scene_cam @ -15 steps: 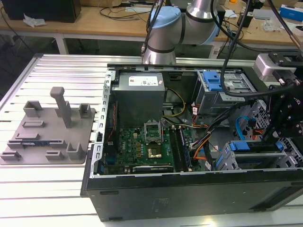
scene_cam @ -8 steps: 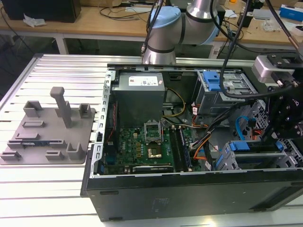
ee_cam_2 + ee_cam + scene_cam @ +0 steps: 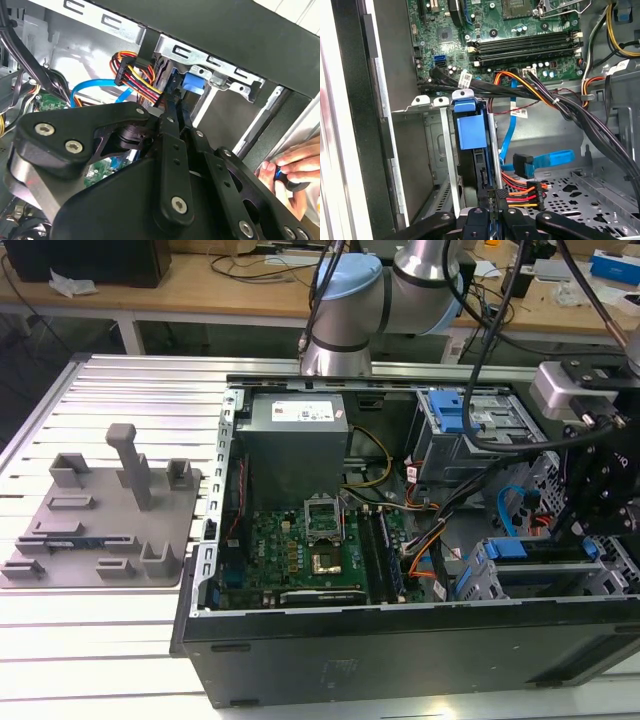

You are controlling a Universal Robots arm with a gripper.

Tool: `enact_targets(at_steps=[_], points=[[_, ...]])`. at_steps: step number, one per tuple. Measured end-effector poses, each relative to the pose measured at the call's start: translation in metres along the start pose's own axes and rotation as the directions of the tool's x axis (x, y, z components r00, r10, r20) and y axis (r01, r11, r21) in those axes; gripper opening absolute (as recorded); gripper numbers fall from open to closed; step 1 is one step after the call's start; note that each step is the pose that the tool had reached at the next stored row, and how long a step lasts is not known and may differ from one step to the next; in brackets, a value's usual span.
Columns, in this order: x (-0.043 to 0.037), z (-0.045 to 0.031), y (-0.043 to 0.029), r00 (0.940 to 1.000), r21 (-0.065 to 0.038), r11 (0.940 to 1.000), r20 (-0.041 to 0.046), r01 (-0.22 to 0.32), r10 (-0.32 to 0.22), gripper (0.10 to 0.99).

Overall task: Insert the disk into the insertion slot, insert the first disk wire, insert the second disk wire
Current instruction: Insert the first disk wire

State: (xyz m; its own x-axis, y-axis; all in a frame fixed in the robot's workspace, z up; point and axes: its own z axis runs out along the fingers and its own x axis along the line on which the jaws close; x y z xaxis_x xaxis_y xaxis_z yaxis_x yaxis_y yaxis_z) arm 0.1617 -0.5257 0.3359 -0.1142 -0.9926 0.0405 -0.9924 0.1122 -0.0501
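Observation:
The disk [image 3: 479,167] stands edge-on inside the insertion slot [image 3: 441,150], with its blue frame tab [image 3: 470,125] at the bay's mouth. The exterior view shows the disk [image 3: 508,548] seated in the low grey cage [image 3: 615,585] at the case's right. My gripper [image 3: 492,196] is at the disk's rear edge. Its fingers [image 3: 170,107] are close together on that edge, beside the free plug of a red, yellow and orange disk wire [image 3: 517,192]. A second, flat blue disk wire [image 3: 540,161] hangs loose beside it, its plug free. The gripper [image 3: 572,536] hovers over the cage.
A taller cage with a blue latch [image 3: 450,415] stands behind the slot. A thick black cable bundle [image 3: 545,100] crosses above the cage, beside the motherboard [image 3: 300,550]. A grey fixture plate [image 3: 100,510] lies outside the case. A person's hand [image 3: 292,167] rests by the case edge.

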Motion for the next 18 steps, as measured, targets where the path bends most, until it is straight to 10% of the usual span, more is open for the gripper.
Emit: enact_targets(at_steps=[5, 13, 18], points=[[0.0002, -0.0005, 0.0001, 1.0, -0.002, 1.0, 0.0031, 0.001, -0.001, 0.176], [-0.0022, -0.0387, -0.0015, 0.9999, 0.001, 1.0, -0.0149, 0.002, -0.002, 0.302], [-0.0021, -0.0398, -0.0016, 0.9999, 0.001, 1.0, -0.0147, 0.002, -0.002, 0.302]])
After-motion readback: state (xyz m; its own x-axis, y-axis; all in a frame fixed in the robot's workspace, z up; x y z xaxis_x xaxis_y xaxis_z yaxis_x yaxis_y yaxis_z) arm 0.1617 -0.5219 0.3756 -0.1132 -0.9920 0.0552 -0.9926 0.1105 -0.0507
